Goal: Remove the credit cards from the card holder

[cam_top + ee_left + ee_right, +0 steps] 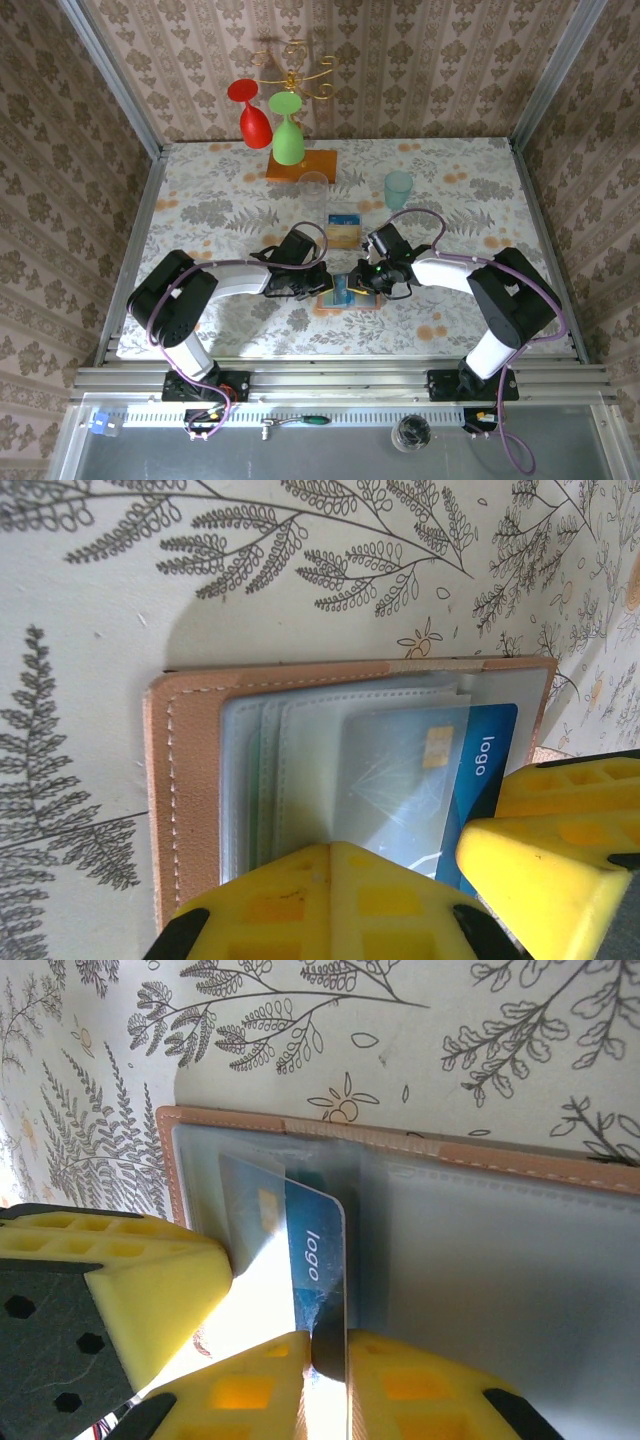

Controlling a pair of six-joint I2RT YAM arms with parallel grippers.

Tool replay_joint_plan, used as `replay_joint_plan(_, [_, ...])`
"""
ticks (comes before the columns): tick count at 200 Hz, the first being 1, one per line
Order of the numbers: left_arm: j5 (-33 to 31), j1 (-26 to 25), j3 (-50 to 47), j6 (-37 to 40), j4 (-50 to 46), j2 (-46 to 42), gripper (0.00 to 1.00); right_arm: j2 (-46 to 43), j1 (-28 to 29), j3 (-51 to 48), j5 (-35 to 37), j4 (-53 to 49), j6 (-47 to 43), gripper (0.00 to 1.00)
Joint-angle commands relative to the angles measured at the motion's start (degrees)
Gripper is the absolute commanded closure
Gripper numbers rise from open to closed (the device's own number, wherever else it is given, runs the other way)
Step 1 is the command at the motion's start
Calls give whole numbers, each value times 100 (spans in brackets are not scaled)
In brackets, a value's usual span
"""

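The card holder (352,298) lies open and flat on the table between both arms, with a salmon-brown rim (190,780) and grey-blue clear pockets (480,1250). A teal-blue credit card (315,1245) printed "logo" sticks partway out of a pocket, and its edge is between the fingers of my right gripper (330,1348), which is not yet shut on it. The same card (490,760) appears in the left wrist view. My left gripper (334,852) is shut with nothing between its fingers. Its tips rest on the pockets beside the card. More credit cards (343,230), tan-orange with a blue strip, lie on the table behind the holder.
At the back stands a glass rack on an orange wooden base (301,165), with a red glass (250,112) and a green glass (288,135) hanging from it. A clear glass (315,185) and a teal cup (398,188) stand near it.
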Motion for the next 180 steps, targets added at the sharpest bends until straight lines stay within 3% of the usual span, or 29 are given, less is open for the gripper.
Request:
replay_joint_plan(1, [-111,-32,-31,109,-391,224,100,-180,-32,-92,24,7,12,86])
replay_joint_plan(95, [-89,-27,42,126,-428,247,100,-431,-111,-187,160,-202,-124,89])
replay_joint_plan(180, [-59,-39,258,175,-602,188,100,-1034,-210,7,538,-1134,-699,92])
